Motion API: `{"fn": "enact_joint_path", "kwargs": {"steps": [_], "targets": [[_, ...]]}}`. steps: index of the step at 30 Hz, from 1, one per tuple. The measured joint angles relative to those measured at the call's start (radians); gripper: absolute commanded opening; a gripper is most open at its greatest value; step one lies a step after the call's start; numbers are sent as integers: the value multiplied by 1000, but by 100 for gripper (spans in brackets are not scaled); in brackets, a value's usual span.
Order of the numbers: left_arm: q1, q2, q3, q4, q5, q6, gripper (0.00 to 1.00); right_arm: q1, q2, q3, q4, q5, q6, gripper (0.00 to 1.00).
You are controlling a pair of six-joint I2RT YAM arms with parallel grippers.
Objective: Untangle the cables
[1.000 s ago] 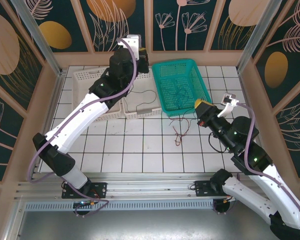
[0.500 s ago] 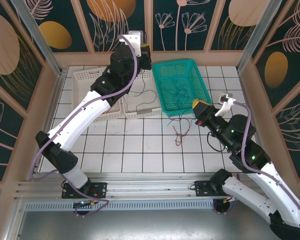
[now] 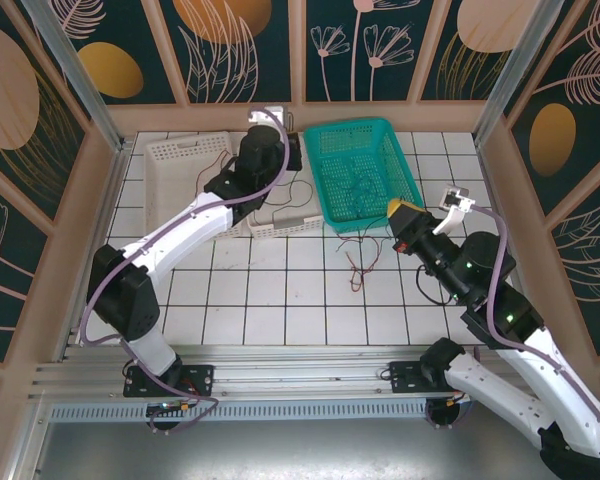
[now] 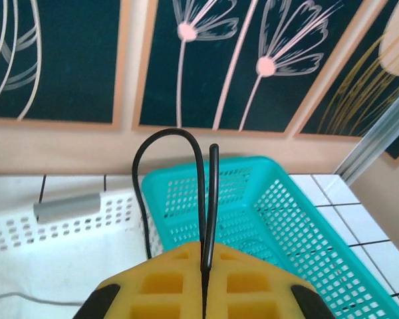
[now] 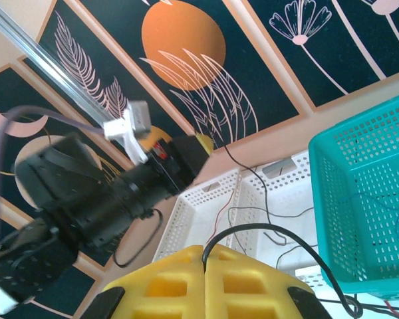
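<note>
White links (image 3: pixel 180 235), black joints (image 3: pixel 125 300), lilac cables (image 3: pixel 494 285), yellow grid-moulded pincer fingers (image 4: pixel 163 286)

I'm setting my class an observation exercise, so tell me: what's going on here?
Two robot arms are sorting out thin cables. The left arm's fingers, raised near the teal basket and white basket, are shut on a looped black cable. The right arm's fingers, by the teal basket's near corner, are shut on a black cable strand. More red and black cables lie loose on the tiles, with some inside the teal basket.
</note>
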State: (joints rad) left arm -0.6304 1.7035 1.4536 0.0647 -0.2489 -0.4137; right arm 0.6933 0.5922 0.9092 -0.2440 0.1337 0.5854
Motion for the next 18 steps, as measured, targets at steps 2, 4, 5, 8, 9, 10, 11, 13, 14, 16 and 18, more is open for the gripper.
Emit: {"fn": "enact_joint_path", "kwargs": {"steps": [2,4,5,8,9,10,11,13,14,16,18], "targets": [[17,15,-39,24,14,-29,0,0,-1,-1,0,0,0,0],[29,40,-68,49,31,-59,0,0,-1,-3,0,0,-2,0],[30,51,-80,61,36,-71,0,0,-1,-5,0,0,-2,0],[28,88,-122,93,60,-109,0,0,0,-11,1,0,-2,0],[27,99,-134,98,68,-121,0,0,-1,-12,1,0,-2,0],[27,113,-144,105,75,-135,0,0,-1,-14,1,0,-2,0],[27,126,-150,111,83,-143,0,0,-1,-16,1,0,-2,0],[27,152,-159,121,93,-163,0,0,-1,-21,0,0,-2,0],[27,162,-163,125,98,-171,0,0,-1,-22,1,0,-2,0],[27,187,-167,127,114,-190,0,0,-1,-22,1,0,-2,0],[27,210,-167,135,128,-200,0,0,-1,-22,1,0,-2,0]]}}
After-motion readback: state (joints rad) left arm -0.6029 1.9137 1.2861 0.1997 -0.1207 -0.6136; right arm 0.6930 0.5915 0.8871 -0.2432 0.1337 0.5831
